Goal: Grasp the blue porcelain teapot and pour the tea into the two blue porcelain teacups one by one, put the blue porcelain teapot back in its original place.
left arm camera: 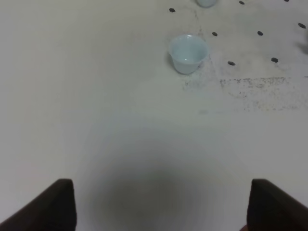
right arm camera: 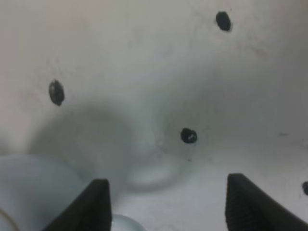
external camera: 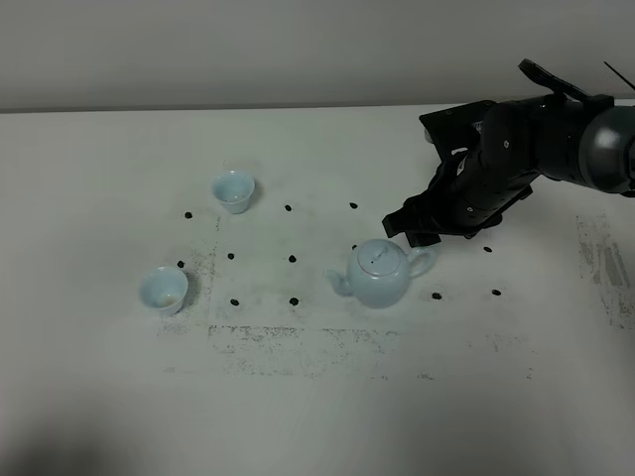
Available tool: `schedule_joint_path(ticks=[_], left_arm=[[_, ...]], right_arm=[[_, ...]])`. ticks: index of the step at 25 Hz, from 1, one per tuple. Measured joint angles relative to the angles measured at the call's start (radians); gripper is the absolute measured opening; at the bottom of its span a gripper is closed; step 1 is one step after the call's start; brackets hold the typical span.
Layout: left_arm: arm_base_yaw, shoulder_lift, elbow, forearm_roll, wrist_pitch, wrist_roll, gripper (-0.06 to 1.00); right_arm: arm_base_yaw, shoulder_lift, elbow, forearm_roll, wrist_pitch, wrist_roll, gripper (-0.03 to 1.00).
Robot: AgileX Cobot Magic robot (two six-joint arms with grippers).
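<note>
Your right end effector (external camera: 421, 233) hung just behind the loop handle of the blue porcelain teapot (external camera: 378, 275), very near it; I could not tell whether it touched the handle. In the right wrist view its two dark fingers (right arm camera: 96, 207) stood wide apart with the edge of the teapot's handle showing between them, so this end effector was open and held nothing. The teapot stood upright on the white bench (external camera: 99, 397) with the lid on. Its handle was turned toward the right end effector and its spout pointed away from it.

The two blue porcelain teacups were on the far side of the teapot from this end effector, well apart from it and from each other. Both stood upright.

Your left end effector (left arm camera: 161, 207) was open too, its fingers (left arm camera: 53, 207) spread wide above bare bench. One teacup (left arm camera: 187, 53) stood ahead of it, well apart. The other teacup (left arm camera: 206, 2) was farther ahead, only its edge in view. Small black marks (external camera: 293, 259) dotted the bench around the teapot.
</note>
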Motion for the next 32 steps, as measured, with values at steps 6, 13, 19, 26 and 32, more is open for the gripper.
schedule_joint_path(ticks=[6,13,19,26,32], left_arm=[[0.000,0.000,0.000,0.000,0.000,0.000,0.73],[0.000,0.000,0.000,0.000,0.000,0.000,0.73],[0.000,0.000,0.000,0.000,0.000,0.000,0.73],[0.000,0.000,0.000,0.000,0.000,0.000,0.73],[0.000,0.000,0.000,0.000,0.000,0.000,0.73]], right_arm=[[0.000,0.000,0.000,0.002,0.041,0.010,0.54],[0.000,0.000,0.000,0.001,0.073,0.018,0.54],[-0.010,-0.009,0.001,-0.052,0.048,0.037,0.54],[-0.047,-0.012,0.001,-0.108,0.083,0.078,0.54],[-0.039,-0.012,0.014,-0.097,0.108,0.080,0.54]])
